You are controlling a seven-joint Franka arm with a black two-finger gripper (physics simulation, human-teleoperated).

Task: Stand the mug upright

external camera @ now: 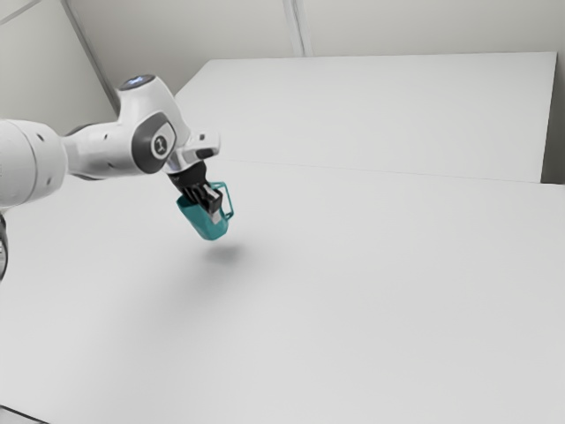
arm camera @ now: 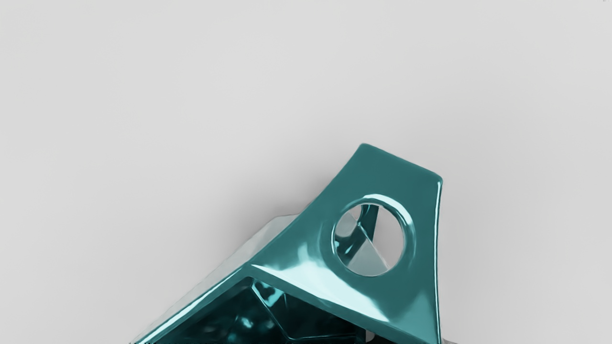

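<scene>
White bench (external camera: 371, 291) is spreading under everything, pale wall (external camera: 424, 26) standing behind. Teal mug (external camera: 201, 219) is hanging at the fingers (external camera: 212, 200), body reaching below them, clear of the bench; soft shadow (external camera: 222, 254) is lying beneath, apart from it. Fingers are closing on the mug and seemingly carrying its weight; exact gap between them: can't tell.

Handling, judging by looks: mug is probably weighing little, acting stiff like hard plastic or glazed ceramic, not giving under a squeeze. Glossy skin is likely making it slippery, so it could be swivelling in the fingers if pinched at a corner. If ceramic, a hard knock could be chipping it. Side wall near the rim is looking like the sound place for holding, one finger each side; handle (external camera: 230, 203) is looking thin from outside, better for steadying than for lifting.

Looks: mug is showing plain teal, angular, with flat facets and sharp edges. It is leaning, not standing upright, base pointing down and toward the exterior view's right. Dark hollow is opening close by the fingers in the wrist view, bright highlights running along edges, round hole (arm camera: 369, 240) piercing a flared teal part farther out from them.
</scene>
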